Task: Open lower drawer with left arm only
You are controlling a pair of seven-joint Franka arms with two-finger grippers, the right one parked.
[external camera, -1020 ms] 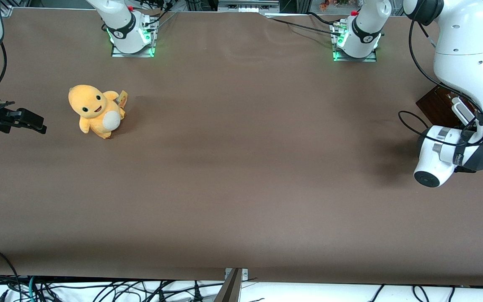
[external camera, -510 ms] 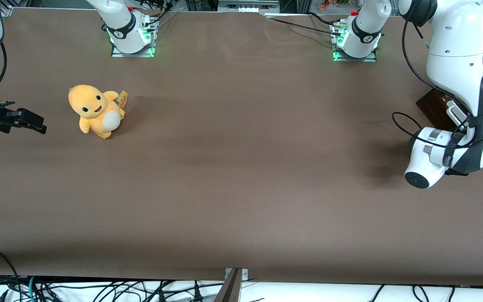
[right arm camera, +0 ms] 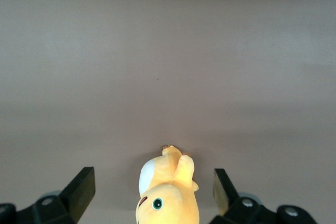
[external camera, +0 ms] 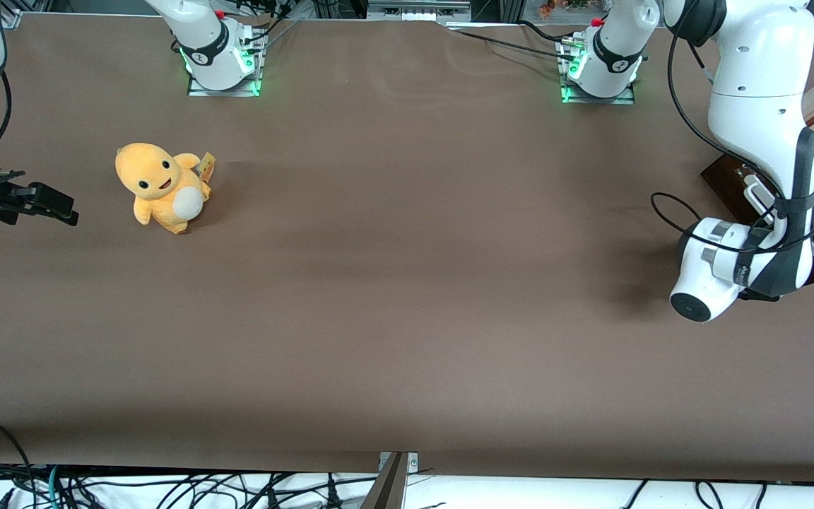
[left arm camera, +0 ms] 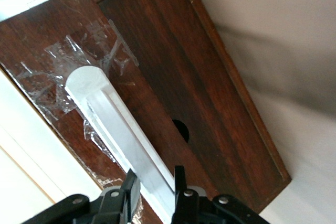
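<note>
Two black pincer (left arm camera: 153, 195) fingers of the large white left arm (external camera: 760, 141) clamp the long white bar handle (left arm camera: 118, 129) of the glossy dark-brown lower drawer (left arm camera: 173, 93), at the table's (external camera: 407, 283) three-o'clock edge.

One lower drawer (left arm camera: 173, 98); one white bar handle (left arm camera: 118, 129); one gripper (left arm camera: 153, 192) astride handle; one plush toy (external camera: 160, 186).
</note>
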